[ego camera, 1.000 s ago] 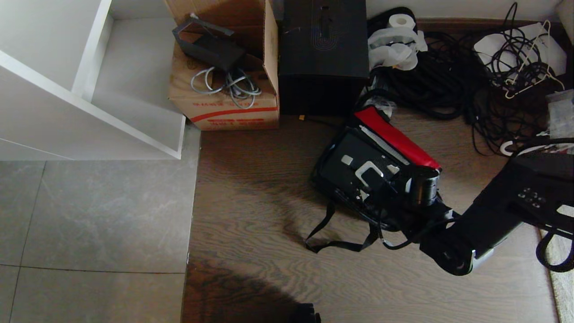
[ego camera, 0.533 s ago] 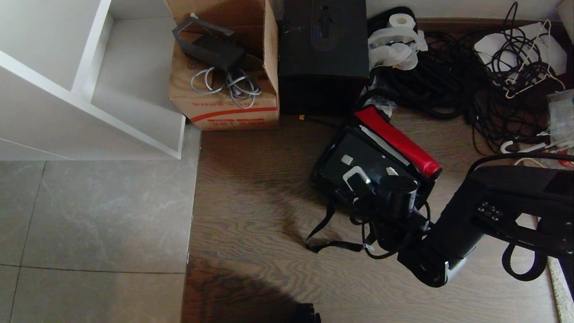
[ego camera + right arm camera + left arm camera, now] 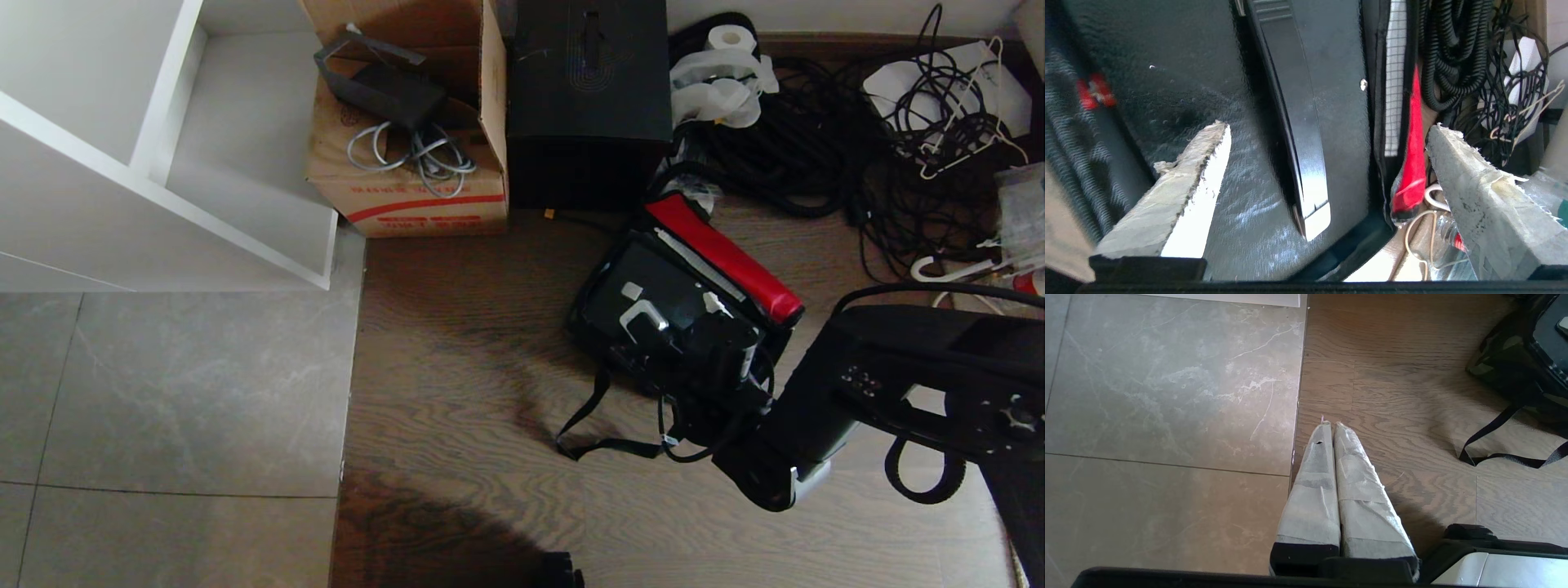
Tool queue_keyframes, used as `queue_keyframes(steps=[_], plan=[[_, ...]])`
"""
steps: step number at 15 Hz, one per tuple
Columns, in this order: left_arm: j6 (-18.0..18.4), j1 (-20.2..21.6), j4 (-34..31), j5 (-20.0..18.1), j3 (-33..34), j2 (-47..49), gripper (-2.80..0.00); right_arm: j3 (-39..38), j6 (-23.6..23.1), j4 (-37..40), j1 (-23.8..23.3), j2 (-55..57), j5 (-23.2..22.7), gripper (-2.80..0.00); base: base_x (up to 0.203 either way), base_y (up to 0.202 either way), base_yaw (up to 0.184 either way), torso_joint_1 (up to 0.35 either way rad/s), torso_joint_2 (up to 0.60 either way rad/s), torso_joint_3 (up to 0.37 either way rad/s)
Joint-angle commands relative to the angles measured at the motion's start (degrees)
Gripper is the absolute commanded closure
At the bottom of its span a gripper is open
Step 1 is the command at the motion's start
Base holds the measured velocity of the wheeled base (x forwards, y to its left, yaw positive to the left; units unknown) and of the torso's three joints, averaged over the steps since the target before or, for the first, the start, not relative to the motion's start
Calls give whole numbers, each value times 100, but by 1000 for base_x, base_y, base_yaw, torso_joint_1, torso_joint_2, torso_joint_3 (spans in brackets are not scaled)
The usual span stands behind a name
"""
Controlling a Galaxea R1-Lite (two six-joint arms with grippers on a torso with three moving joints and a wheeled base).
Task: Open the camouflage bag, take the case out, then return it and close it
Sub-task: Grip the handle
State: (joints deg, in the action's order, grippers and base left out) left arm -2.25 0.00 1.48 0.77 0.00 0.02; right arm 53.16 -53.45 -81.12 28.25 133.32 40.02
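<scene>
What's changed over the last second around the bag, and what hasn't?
The right gripper has swung left across the camouflage bag in the head view; it hangs open over the case, one finger each side of the handle, gripping nothing. The case lies in the opened bag as before, red flap folded back. The left gripper stays shut above the floor.

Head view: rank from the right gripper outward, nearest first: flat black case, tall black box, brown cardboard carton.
From the right gripper:
1. Flat black case, directly under it, in the open camouflage bag.
2. Tall black box, behind the bag by the wall.
3. Brown cardboard carton, left of that box.
</scene>
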Motion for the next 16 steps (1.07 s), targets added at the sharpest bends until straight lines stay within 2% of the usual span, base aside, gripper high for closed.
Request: queue_keyframes(steps=[1,2,8,10,14,16], plan=[[-4,0,2,2,53,-2,0,208,-235,-58,-195,121,23,-280,0,0,0,0,0,0],[-4,2,2,2,53,-2,0,290,-411,-54,-287,159,23,-280,0,0,0,0,0,0],[-4,0,2,2,53,-2,0,973,-465,-3,-453,628,108,-280,0,0,0,0,0,0],[-4,9,2,2,53,-2,0,1371,-470,4,-558,681,296,-280,0,0,0,0,0,0],[-4,1,2,2,53,-2,0,2016,-679,198,-951,684,375,-280,0,0,0,0,0,0],[-4,2,2,2,53,-2,0,2102,-772,310,-1014,704,577,-280,0,0,0,0,0,0]])
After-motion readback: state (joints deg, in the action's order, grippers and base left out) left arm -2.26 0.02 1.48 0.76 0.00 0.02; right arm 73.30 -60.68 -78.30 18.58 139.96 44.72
